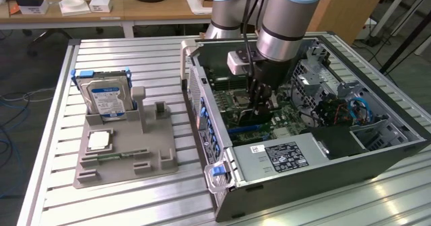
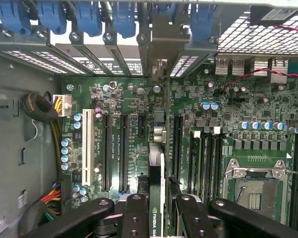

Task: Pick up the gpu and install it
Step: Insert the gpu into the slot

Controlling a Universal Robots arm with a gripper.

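Holding the gpu [image 2: 156, 193] edge-on between its black fingers [image 2: 134, 218], the gripper [image 1: 259, 105] sits down inside the open pc case [image 1: 377, 155] at center frame in the exterior view. The jaws are closed narrow on the card.

In the wrist view the gpu is a thin card seen from its edge, bottom center of the frame, green with a sliver of a logo on it, and its silver bracket [image 2: 164, 39] reaches up toward the blue slot clips [image 2: 124, 17] at the top. It hangs over the motherboard [image 2: 228, 124], between the black slots; whether it's seated I can't tell.

Readable writing is scarce. The white sticker on the psu [image 1: 286, 155] has print too small to read. The hard drive [image 1: 104, 100], upper left of the exterior view, wears a blue label and stands upright in the grey tray [image 1: 161, 160].
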